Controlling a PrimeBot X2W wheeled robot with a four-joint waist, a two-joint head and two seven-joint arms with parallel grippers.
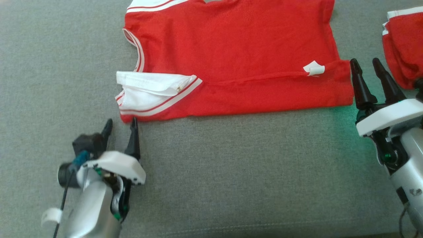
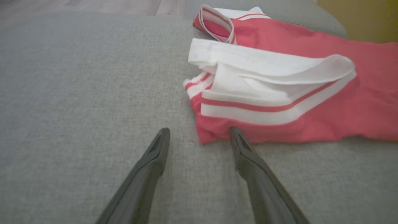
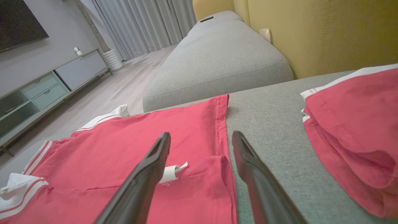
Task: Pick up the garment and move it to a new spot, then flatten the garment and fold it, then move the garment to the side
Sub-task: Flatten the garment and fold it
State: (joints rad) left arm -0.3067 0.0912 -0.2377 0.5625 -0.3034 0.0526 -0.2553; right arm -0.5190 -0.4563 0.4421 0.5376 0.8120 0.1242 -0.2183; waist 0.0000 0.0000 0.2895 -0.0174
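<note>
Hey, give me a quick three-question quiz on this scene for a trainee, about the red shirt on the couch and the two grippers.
1. True or false: the left gripper is clamped on the red shirt.
2. Multiple choice: what lies just to the right of the right gripper in the head view? A) a second red garment B) a blue towel C) a pillow
3. Short answer: the white tag on the shirt lies nearer which gripper?

Key: 1) False: its jaws are open and hold nothing. 2) A. 3) The right gripper.
</note>
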